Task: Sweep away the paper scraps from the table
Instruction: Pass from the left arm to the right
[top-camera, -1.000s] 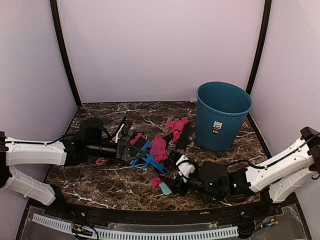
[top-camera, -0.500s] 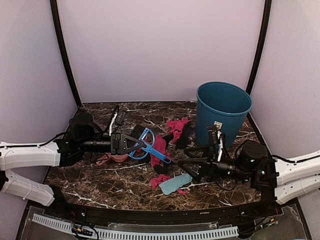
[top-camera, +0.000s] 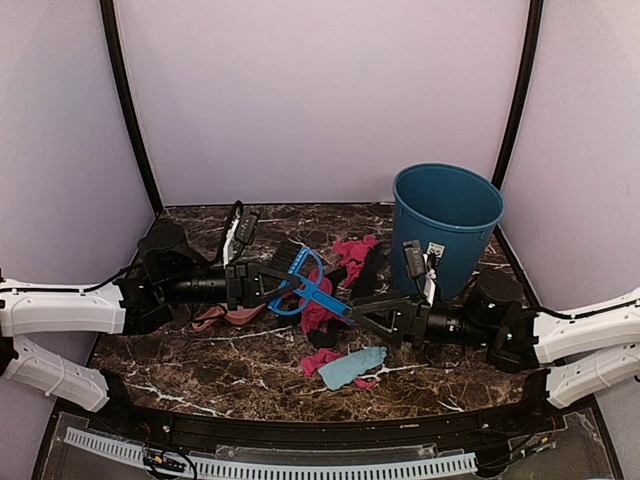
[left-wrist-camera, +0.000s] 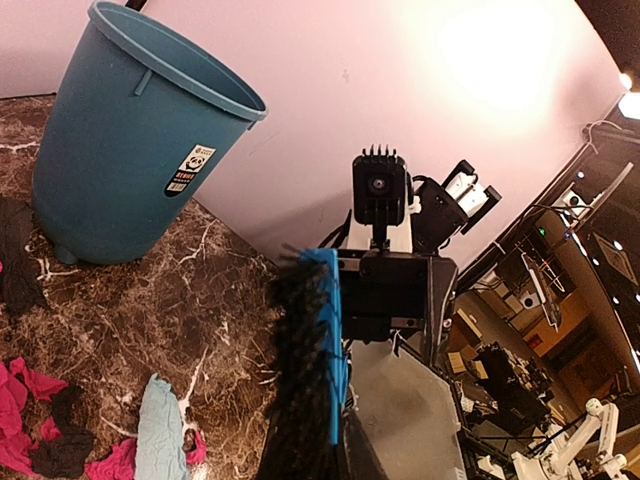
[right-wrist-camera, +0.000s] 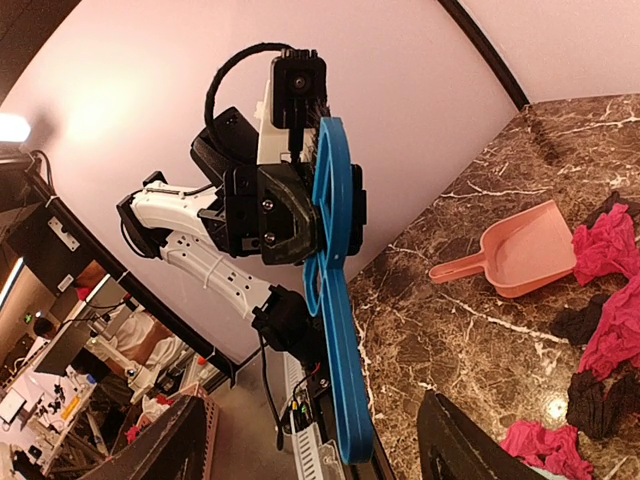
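My left gripper (top-camera: 262, 283) is shut on the head of a small blue hand brush (top-camera: 305, 283), held above the table (top-camera: 200, 365) with its black bristles (left-wrist-camera: 300, 380) turned sideways. The brush handle (right-wrist-camera: 345, 380) points at my right gripper (top-camera: 375, 318), which is open; its tip lies between the wide-apart fingers (right-wrist-camera: 470, 440) without touching them. Paper scraps lie below on the table: magenta ones (top-camera: 352, 250) near the bin, more magenta (top-camera: 318, 300) under the brush, black ones (top-camera: 370, 265), and a light blue one (top-camera: 352, 366) near the front.
A tall blue bin (top-camera: 445, 230) stands at the back right. A pale-pink dustpan (top-camera: 228, 316) lies flat on the table under the left arm. The table's black rim (top-camera: 300, 425) runs along the front, by both arm bases.
My right arm rose from the scraps at the front and moved slightly back and to the right. The left arm lifted the brush slightly up and right. The light blue scrap now lies uncovered.
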